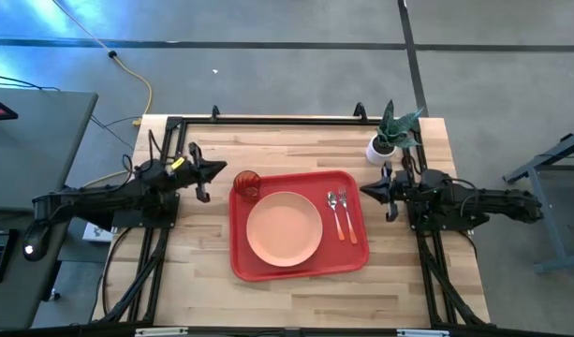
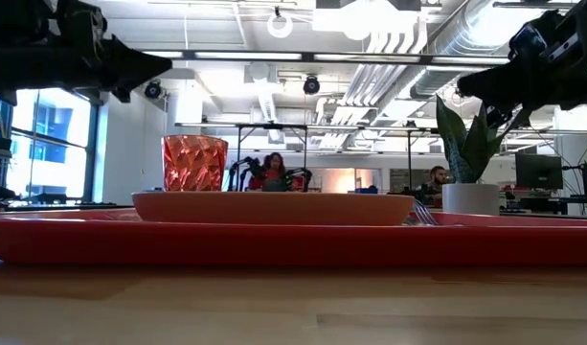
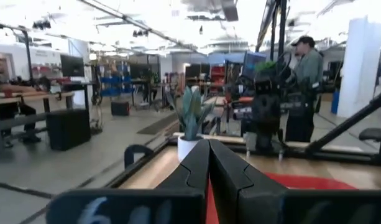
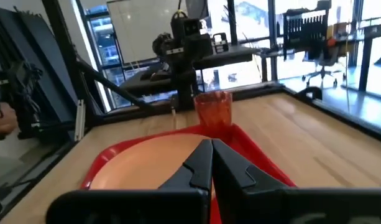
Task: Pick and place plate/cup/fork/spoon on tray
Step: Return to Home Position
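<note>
Tray (image 1: 242, 265) sits mid-counter (image 1: 193, 271) between the two hands, with everything already on it. The left hand (image 1: 219, 170) hovers just off the tray's left edge, fingers pressed together and holding nothing. The cup (image 1: 248, 183) is the closest thing to it, standing in the tray's far-left corner just past its fingertips. The plate (image 1: 284, 228) lies flat in the middle of the tray, a bit farther from the left hand and roughly as far from the right one.

The right hand (image 1: 365, 190) hangs just off the tray's right edge, also closed up and empty. Spoon (image 1: 334, 212) and fork (image 1: 346, 216) lie side by side on the tray's right strip, close to that hand, between it and the plate. A potted plant (image 1: 388, 136) stands on the counter just behind the right hand.
</note>
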Robot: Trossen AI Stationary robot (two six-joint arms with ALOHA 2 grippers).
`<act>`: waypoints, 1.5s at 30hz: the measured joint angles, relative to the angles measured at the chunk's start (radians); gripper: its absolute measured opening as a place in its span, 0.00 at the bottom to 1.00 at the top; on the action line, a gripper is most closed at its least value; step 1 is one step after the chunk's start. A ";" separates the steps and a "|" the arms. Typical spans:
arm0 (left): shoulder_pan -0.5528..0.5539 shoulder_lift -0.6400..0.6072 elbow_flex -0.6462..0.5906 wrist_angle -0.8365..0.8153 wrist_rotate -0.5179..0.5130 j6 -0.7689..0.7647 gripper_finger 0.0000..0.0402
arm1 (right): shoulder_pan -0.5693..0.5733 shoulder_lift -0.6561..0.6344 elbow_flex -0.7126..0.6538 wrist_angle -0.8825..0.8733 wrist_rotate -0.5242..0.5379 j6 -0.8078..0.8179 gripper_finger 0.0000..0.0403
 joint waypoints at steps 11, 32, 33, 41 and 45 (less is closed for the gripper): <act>0.027 -0.271 0.002 -0.273 -0.009 0.040 0.00 | 0.000 0.000 0.000 0.036 -0.046 -0.053 0.00; 0.025 -0.361 0.001 -0.569 0.022 0.046 0.00 | -0.001 -0.001 -0.001 -0.106 0.037 -0.083 0.00; 0.025 -0.362 0.001 -0.573 0.022 0.046 0.00 | -0.001 -0.001 -0.001 -0.116 0.035 -0.079 0.00; 0.025 -0.362 0.001 -0.568 0.019 0.074 0.00 | -0.001 0.000 -0.001 -0.140 -0.023 -0.080 0.00; 0.025 -0.354 0.001 -0.574 -0.014 0.082 0.00 | -0.001 0.000 -0.001 -0.152 0.091 -0.062 0.00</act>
